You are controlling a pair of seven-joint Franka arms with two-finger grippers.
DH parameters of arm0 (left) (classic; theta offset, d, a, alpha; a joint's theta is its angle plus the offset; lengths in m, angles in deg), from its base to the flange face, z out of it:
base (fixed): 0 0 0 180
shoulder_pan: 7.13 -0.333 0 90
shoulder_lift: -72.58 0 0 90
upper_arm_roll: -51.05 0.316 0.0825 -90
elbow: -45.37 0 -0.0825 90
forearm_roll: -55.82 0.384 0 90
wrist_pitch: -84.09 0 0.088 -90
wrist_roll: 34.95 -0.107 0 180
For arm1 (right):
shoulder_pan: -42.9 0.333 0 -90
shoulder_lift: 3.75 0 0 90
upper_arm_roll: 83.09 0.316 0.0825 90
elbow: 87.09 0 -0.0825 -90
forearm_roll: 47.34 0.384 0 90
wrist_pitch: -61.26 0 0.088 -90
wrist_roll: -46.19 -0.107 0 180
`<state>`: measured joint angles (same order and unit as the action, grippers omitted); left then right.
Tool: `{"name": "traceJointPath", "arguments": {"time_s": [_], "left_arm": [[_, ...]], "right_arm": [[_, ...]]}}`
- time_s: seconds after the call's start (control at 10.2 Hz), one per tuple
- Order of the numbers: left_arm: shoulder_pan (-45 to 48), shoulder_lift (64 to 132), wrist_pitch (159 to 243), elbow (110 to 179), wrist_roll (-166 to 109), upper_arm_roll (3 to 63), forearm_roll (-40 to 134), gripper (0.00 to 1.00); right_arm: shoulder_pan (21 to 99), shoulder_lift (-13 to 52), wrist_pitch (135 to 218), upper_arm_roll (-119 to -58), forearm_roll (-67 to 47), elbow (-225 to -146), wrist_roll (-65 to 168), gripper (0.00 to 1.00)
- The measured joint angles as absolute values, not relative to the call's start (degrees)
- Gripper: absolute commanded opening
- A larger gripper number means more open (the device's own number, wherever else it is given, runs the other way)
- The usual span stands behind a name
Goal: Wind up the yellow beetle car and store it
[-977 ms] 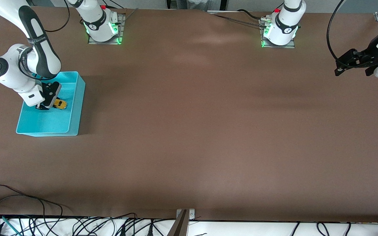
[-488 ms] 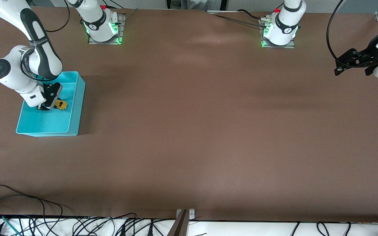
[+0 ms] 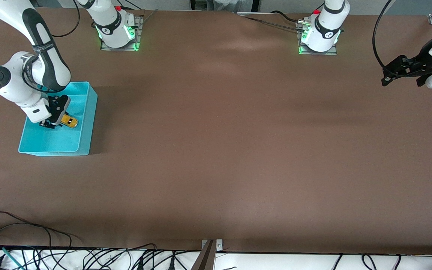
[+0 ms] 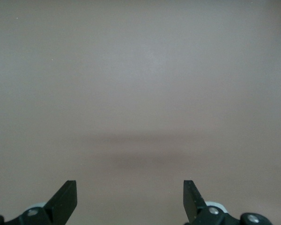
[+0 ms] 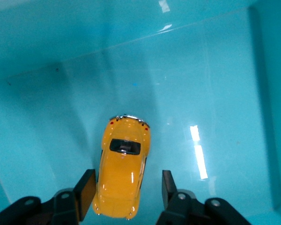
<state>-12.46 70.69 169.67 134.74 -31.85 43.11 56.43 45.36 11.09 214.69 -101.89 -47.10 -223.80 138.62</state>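
Turquoise plastic walls of the bin [image 3: 88, 123] close around the yellow beetle car [image 3: 69, 121], which rests on its wheels on the bin's floor, at the right arm's end of the table [image 3: 219, 150]. In the right wrist view the car [image 5: 121, 166] lies between the two fingertips of the right gripper [image 5: 126, 190], one finger [image 5: 85, 192] close beside its flank and the other standing clear, so the jaws are parted and grip nothing. From the front, the right arm's white wrist and black hand [image 3: 51, 112] hang low inside the bin and cover part of its floor and wall. The left gripper [image 3: 403, 71] waits over bare brown tabletop at the left arm's end, fingers spread wide and empty; its wrist view shows only the two fingertips [image 4: 65, 199] over the brown surface. Loose cables [image 3: 32, 255] run along the table edge nearest the front camera.
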Motion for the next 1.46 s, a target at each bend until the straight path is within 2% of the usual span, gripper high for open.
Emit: {"name": "traceJointPath", "arguments": {"time_s": [0.2,0.39,0.68,0.98,1.07,1.46], "left_arm": [[-12.5,70.7,169.7,134.7,-31.9,43.1,56.4,1.00],[-12.5,70.7,169.7,134.7,-31.9,43.1,56.4,1.00],[-12.4,70.7,169.7,134.7,-31.9,43.0,56.4,1.00],[-12.5,70.7,169.6,134.7,-31.9,43.0,56.4,1.00],[-12.5,70.7,169.6,134.7,-31.9,43.0,56.4,1.00],[-12.5,70.7,169.6,134.7,-31.9,43.1,56.4,1.00]], "right_arm": [[45.5,8.5,211.2,-101.8,-47.0,-222.1,138.3,0.81],[45.7,5.4,199.5,-101.6,-46.9,-215.2,135.4,0.81],[47.3,3.9,180.3,-100.7,-46.8,-199.4,123.6,0.82],[51.1,4.2,173.8,-100.4,-46.8,-192.1,104.0,0.90],[52.3,4.2,171.8,-100.3,-46.8,-190.5,95.0,0.98],[53.6,4.2,168.6,-99.6,-46.7,-189.1,57.1,1.00]]}}
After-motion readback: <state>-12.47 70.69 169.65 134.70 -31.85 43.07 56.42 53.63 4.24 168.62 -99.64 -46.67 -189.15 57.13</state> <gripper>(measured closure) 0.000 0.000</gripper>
